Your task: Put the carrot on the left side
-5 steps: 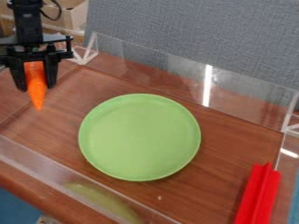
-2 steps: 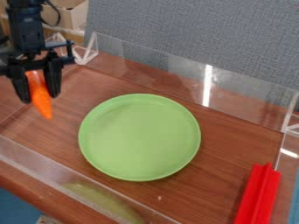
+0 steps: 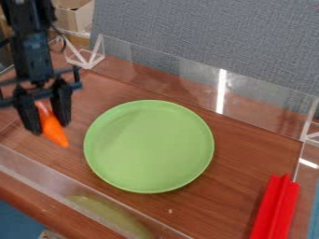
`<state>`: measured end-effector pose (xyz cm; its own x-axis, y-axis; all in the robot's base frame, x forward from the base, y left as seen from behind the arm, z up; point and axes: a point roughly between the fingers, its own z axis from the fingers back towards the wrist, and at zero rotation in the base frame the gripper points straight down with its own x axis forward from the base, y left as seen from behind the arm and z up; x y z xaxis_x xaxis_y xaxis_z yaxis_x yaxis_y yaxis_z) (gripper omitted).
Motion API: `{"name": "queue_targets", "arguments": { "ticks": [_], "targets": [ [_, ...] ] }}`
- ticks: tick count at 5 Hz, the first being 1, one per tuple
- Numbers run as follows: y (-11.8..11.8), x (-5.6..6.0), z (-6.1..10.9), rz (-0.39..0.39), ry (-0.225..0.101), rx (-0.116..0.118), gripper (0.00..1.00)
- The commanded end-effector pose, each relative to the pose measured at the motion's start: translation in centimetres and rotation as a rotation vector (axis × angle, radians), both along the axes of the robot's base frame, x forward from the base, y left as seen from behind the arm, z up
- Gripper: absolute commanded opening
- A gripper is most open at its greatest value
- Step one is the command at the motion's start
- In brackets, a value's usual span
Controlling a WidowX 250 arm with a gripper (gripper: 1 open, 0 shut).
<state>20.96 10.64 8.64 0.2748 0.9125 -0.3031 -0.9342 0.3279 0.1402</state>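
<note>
A brown wooden table (image 3: 249, 140) was seen, with low clear acrylic walls (image 3: 262, 89) set up around the working area. A grey textured panel (image 3: 212, 33) filled the background behind the far wall, and cardboard boxes (image 3: 77, 13) were visible at the upper left, toward eleven o'clock. A round green plate (image 3: 149, 146) lay flat near the middle of the table. Flat red bars (image 3: 277, 210) were found at the lower right corner, at about five o'clock from the plate, well apart from it. A yellowish shape (image 3: 106, 213) was glimpsed through the near wall at about seven o'clock from the plate; what it was could not be told.

The gripper (image 3: 47, 114) was seen at about ten o'clock from the plate's centre, just beside the plate's left rim and pointed steeply down toward the table. Its dark fingers (image 3: 28, 112) were held partly apart, with the carrot (image 3: 52, 127) clamped between them. The carrot was tilted, its orange tip (image 3: 60, 140) directed toward about five o'clock and protruding below the fingertips. Its upper end was hidden within the gripper. The tip was seen close over the wood, off the plate and just left of its rim; whether it touched the table could not be told.
</note>
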Motion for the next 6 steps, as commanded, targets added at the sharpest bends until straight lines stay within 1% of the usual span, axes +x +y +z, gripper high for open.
{"name": "queue_targets", "arguments": {
  "ticks": [1, 2, 3, 4, 5, 6],
  "targets": [
    [-0.3, 0.4, -0.7, 0.091, 0.009, -0.029, 0.0],
    [-0.3, 0.8, -1.9, 0.158, 0.039, -0.066, 0.0],
    [-1.1, 0.6, -2.2, 0.159, 0.035, -0.067, 1.0],
    [-0.6, 1.2, -0.1, 0.172, 0.02, -0.091, 1.0],
    [-0.1, 2.2, 3.3, 0.178, -0.003, -0.139, 1.0],
    [-0.4, 2.9, 5.5, 0.195, -0.028, -0.174, 1.0]
  ]
}}
